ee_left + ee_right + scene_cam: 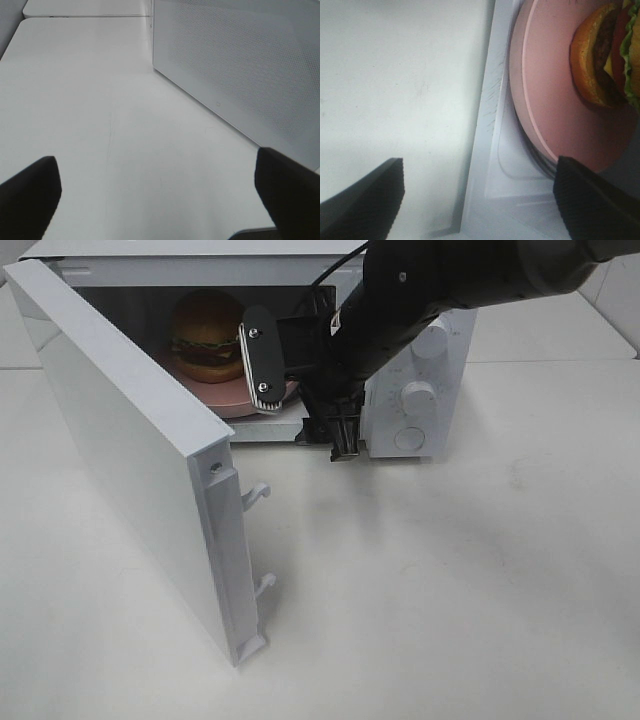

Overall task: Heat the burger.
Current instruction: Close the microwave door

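Note:
The burger [208,337] sits on a pink plate [235,395] inside the white microwave [440,370], whose door [130,440] stands wide open. My right gripper [303,400] hovers at the oven's mouth, open, with nothing held between its fingers [262,360]. The right wrist view shows the burger [600,55] on the plate [555,100], with the plate's near edge and the oven's sill in front of the spread right gripper [480,200]. My left gripper [160,200] is open over bare table and does not show in the high view.
The open door juts out toward the table's front left, its latch hooks [257,492] pointing right. Two knobs [420,395] sit on the microwave's right front panel. A white perforated microwave panel [240,65] rises beside the left gripper. White table [450,590] surrounds everything.

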You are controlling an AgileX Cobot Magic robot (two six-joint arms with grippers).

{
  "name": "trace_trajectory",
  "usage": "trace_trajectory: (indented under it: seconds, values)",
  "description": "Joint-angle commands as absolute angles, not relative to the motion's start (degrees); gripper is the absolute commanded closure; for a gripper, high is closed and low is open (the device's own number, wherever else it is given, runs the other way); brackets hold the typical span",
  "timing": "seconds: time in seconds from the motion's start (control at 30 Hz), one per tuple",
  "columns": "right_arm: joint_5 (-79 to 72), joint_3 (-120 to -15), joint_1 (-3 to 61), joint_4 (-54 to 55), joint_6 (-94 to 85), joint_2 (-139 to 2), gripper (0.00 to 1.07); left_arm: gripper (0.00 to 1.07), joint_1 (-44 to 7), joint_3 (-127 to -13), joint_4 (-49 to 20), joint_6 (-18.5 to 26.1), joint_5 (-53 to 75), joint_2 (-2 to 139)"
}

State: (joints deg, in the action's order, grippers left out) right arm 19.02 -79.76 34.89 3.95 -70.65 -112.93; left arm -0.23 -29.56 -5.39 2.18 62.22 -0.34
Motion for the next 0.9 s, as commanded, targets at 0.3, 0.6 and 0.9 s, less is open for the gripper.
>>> trace_trajectory:
  seconds: [0.3, 0.6, 0.9]
  values:
    - [17.2, -70.2, 34.9, 0.0, -66.9, -103.3, 0.28, 0.09, -0.5, -29.6, -5.8, 2.1, 61.4, -1.2]
    - [17.6, -63.7, 34.9, -3.6, -61.4, -96.5, 0.29, 0.09, -0.5, -29.6, -5.8, 2.1, 61.4, -1.2]
    - [18.1, -56.8, 34.9, -5.3, -50.7, -88.8, 0.31, 0.09, -0.5, -29.6, -5.8, 2.1, 61.4, -1.2]
